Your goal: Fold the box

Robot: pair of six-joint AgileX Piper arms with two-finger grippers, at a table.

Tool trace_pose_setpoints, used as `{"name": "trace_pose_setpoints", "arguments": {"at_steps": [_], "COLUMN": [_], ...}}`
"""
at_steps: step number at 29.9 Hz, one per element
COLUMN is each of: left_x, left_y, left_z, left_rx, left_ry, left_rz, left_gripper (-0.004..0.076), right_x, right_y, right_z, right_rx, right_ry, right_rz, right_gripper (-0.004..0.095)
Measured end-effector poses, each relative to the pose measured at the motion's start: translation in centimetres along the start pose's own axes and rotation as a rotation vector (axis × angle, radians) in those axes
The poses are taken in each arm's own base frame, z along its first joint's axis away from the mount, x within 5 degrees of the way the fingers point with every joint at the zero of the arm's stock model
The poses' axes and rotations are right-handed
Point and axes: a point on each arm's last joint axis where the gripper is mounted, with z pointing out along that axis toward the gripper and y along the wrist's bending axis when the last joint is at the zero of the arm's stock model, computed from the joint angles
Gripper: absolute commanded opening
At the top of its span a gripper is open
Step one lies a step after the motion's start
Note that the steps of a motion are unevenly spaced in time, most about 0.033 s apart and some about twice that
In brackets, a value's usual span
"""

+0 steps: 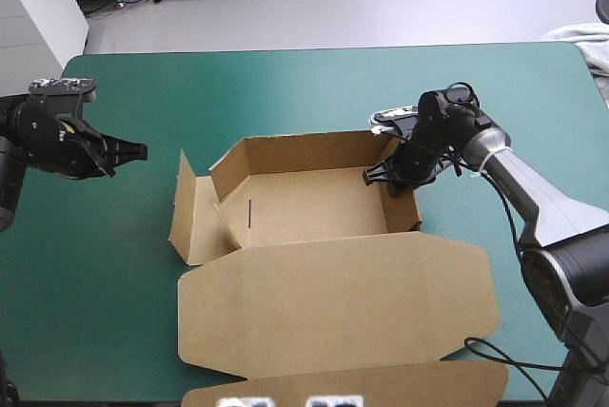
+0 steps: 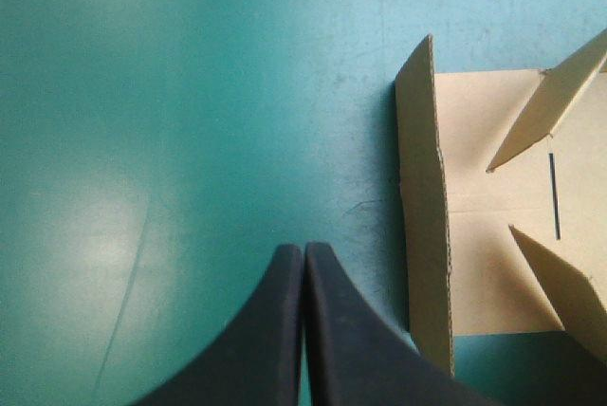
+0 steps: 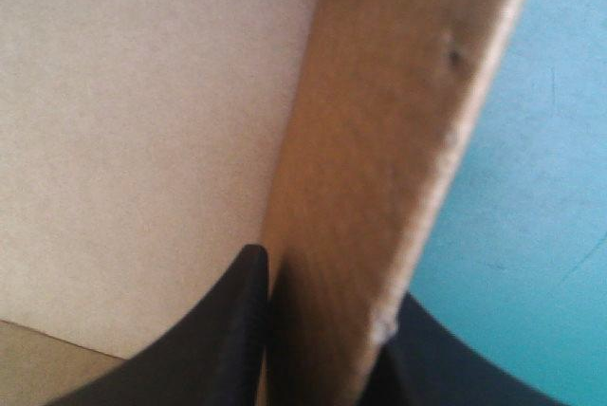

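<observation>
High view: your right gripper [image 1: 383, 177] is closing on what looks like the right wall of the box [image 1: 314, 205] at mid-table; the left gripper [image 1: 133, 151], pressed together and empty, sits clear of its left flap.

I get open teal-green cover [image 1: 285, 84] along the far and left edges; the box [image 1: 314, 203], walls raised, lid flat, blocks the middle.

The table [image 1: 285, 93], under its teal-green cover, carries the brown box [image 1: 309, 207] near its middle, an open tray with far and right walls raised, its left flap splayed outward and its broad lid [image 1: 333, 307] lying flat toward the near edge.
</observation>
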Motion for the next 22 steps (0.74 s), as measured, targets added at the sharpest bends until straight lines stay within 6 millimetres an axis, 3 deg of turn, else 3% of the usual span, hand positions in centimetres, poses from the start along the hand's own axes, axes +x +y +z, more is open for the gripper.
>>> {"name": "trace_pose_setpoints", "arguments": {"at_steps": [2,12,17,22], "left_x": [0.0,-0.2,-0.9,-1.2], "left_y": [0.0,0.7,3.0,5.7], "left_z": [0.0,0.8,1.1,0.8], "left_rx": [0.000,0.007,0.107,0.246], "left_ry": [0.000,0.018,-0.043,-0.127], "left_rz": [0.000,-0.032,-0.152,-0.275], "left_gripper": [-0.0010,-0.0009,-0.0010,-0.0010], "right_x": [0.0,-0.8,-1.2,-0.6], "right_y": [0.0,-0.1,-1.4,-4.0], "right_z": [0.1,-0.5,-3.7,-7.8], "right_rx": [0.000,-0.012,-0.032,-0.079], "right_ry": [-0.002,-0.043,-0.136,-0.251], "right_rz": [-0.002,0.019,0.068,0.141], "right_gripper": [-0.0015,-0.0017,-0.0017,-0.0017]}}
